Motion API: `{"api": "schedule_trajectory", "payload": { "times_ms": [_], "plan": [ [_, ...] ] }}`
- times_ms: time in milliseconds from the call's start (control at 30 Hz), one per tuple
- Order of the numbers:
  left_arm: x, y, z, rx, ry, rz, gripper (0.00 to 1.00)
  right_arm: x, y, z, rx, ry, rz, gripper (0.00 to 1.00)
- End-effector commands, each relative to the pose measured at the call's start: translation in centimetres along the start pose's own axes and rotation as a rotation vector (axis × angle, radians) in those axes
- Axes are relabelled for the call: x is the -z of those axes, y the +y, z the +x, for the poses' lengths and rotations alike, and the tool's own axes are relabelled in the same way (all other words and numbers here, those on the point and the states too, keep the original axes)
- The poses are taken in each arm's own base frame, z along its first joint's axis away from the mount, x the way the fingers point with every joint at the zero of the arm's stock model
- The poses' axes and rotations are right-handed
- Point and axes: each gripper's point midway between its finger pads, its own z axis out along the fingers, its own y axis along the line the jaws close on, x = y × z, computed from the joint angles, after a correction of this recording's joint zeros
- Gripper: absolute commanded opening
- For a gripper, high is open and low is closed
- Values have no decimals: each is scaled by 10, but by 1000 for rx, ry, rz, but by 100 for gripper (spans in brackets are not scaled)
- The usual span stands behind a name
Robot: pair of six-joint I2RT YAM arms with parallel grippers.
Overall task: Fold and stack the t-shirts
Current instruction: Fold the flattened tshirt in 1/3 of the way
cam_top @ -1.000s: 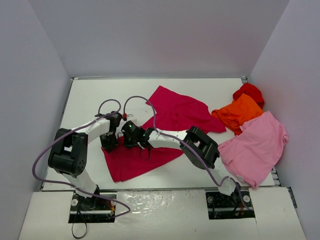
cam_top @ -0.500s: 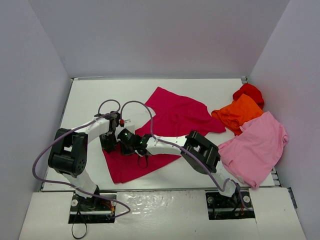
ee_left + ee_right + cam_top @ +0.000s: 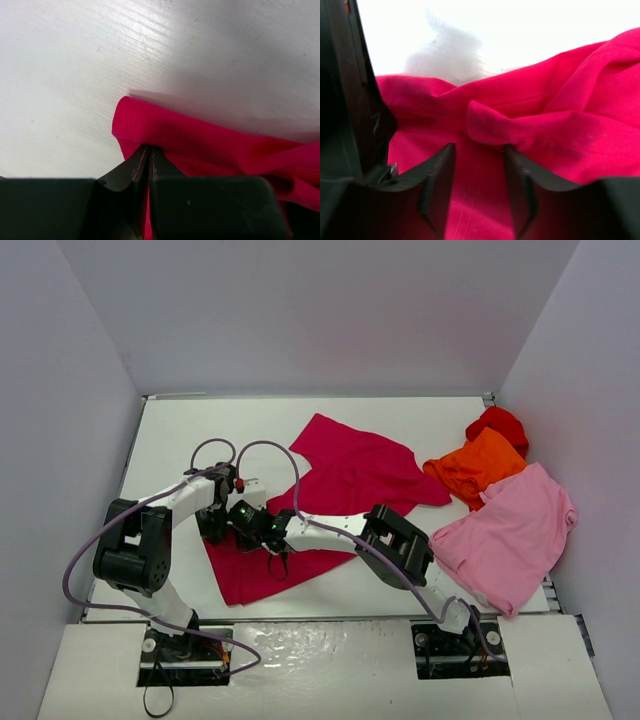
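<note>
Here, left jaws clamp the crimson shirt [image 3: 200, 145] at its hem; right jaws apart.

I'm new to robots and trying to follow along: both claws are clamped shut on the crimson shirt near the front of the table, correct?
Not quite. Only the left claw is clamped shut on the crimson shirt, pinching its hem. The right claw is open, with its jaws apart and a raised fold of the cloth just beyond them, as the right wrist view shows.
</note>
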Motion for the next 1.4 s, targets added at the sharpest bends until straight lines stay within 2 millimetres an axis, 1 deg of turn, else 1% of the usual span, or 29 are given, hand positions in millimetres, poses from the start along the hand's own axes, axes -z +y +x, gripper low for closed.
{"api": "schedule_trajectory", "payload": {
  "times_ms": [0, 33, 133, 267, 367, 567, 600, 633, 667, 700, 733, 800, 867, 967, 1100, 1300, 1367],
  "plan": [
    [-10, -20, 4, -6, -10, 53, 0, -5, 8, 34, 114, 55, -8, 11],
    [-10, -20, 4, -7, -10, 53, 0, -4, 9, 34, 114, 54, -10, 6],
    [-11, -21, 4, -10, -10, 52, 0, -2, 13, 30, 113, 49, -21, 0],
    [-11, -21, 2, -10, -12, 52, 0, 5, 18, 18, 111, 26, -34, 0],
    [-11, -21, 2, -11, -13, 53, 0, 16, 21, 5, 108, -6, -40, 0],
    [-11, -22, 3, -18, -12, 50, 0, 49, 33, -33, 103, -93, -73, 0],
    [-11, -22, 3, -18, -11, 50, 0, 51, 34, -36, 112, -99, -77, 0],
    [-11, -21, 3, -18, -11, 50, 0, 52, 36, -38, 123, -104, -80, 6],
    [-11, -22, 3, -18, -12, 50, 0, 52, 36, -41, 131, -110, -77, 25],
    [-11, -22, 3, -17, -12, 50, 0, 50, 36, -41, 135, -114, -71, 34],
    [-11, -21, 3, -16, -12, 50, 0, 48, 36, -41, 138, -115, -66, 41],
    [-10, -21, 3, -13, -14, 50, 0, 40, 36, -38, 146, -112, -55, 48],
    [-10, -21, 4, -13, -11, 51, 0, 31, 34, -34, 156, -109, -39, 50],
    [-10, -21, 5, -15, -9, 52, 0, 25, 36, -35, 160, -113, -33, 50],
    [-10, -22, 6, -19, -8, 51, 0, 16, 33, -37, 186, -127, -7, 49],
    [-10, -22, 5, -23, -7, 48, 0, -4, 29, -36, 212, -136, 22, 49],
    [-10, -23, 5, -25, -6, 46, 0, -10, 28, -34, 220, -134, 29, 45]
  ]
}}
